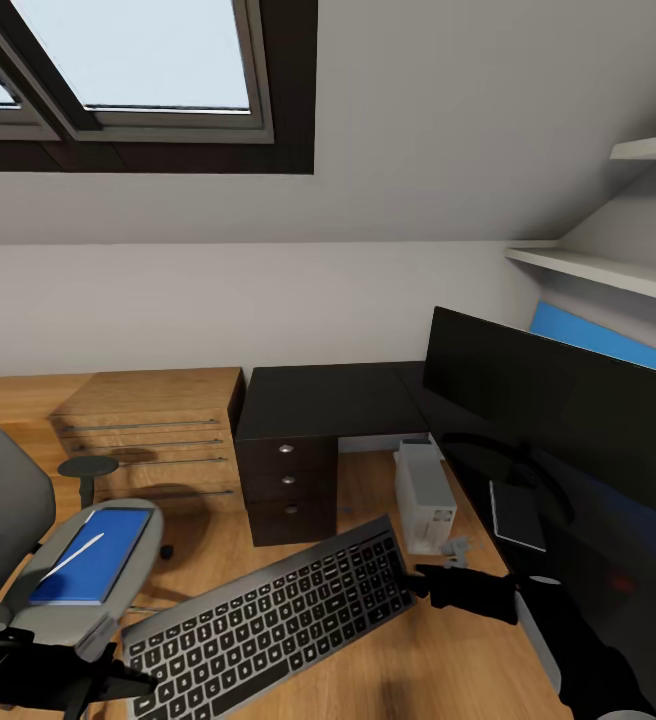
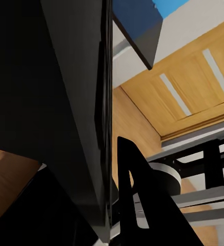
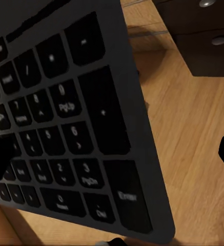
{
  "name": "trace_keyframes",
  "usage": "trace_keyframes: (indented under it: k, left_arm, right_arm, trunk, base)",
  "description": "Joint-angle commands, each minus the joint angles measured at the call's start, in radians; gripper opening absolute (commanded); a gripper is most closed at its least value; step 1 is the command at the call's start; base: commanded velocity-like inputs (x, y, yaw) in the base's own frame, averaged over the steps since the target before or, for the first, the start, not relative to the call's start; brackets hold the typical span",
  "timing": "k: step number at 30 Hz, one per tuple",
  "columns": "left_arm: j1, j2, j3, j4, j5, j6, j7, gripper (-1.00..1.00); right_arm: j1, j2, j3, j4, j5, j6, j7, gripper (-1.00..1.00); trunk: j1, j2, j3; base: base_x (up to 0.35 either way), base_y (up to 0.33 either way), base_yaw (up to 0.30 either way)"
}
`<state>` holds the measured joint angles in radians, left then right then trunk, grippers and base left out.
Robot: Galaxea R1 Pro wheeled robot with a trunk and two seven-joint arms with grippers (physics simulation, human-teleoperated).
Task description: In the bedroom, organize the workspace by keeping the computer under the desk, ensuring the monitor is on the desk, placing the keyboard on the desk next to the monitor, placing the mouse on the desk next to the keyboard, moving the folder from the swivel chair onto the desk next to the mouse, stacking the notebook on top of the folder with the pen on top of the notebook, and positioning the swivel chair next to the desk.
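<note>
I carry the keyboard level between both arms above the floor, short of the tabletop, because it belongs beside the monitor. The right gripper is at its numpad end, jaws wide open; the left gripper meets the opposite end, and I cannot tell its grip.

the keyboard keys carry faint legends: digits 1 to 9, "pgup", "pgdn", "enter"; others are too blurred.
</note>
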<state>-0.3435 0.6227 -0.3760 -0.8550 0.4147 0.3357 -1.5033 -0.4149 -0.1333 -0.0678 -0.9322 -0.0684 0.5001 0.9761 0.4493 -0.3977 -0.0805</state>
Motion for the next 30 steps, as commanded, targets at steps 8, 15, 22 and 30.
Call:
trace_keyframes:
  k: [8,15,22,30]
  left_arm:
    - [-0.002,0.002,-0.006,-0.005,0.008,0.008,0.002,-1.0]
    - [-0.002,0.002,-0.006,-0.005,0.008,0.008,0.001,-1.0]
    - [-0.002,0.002,-0.006,-0.01,0.008,-0.013,-0.002,-1.0]
    - [-0.002,0.002,-0.005,-0.012,0.008,-0.036,-0.007,-1.0]
  right_arm:
    - [-0.001,0.0,0.004,0.002,-0.004,0.009,0.001,1.0]
    - [-0.001,-0.001,0.005,0.003,-0.003,0.008,0.001,1.0]
    - [-0.001,-0.006,0.005,0.005,-0.002,0.007,0.001,1.0]
    - [-0.001,-0.049,0.012,0.006,-0.002,0.005,0.08,1.0]
  trunk:
    - [0.001,-0.002,-0.002]
    - [0.001,-0.002,-0.002]
    - [0.001,-0.002,-0.002]
    - [0.001,-0.002,-0.002]
  base:
    - [0.0,0.0,0.0]
    - [0.0,0.0,0.0]
    - [0.0,0.0,0.0]
    - [0.0,0.0,0.0]
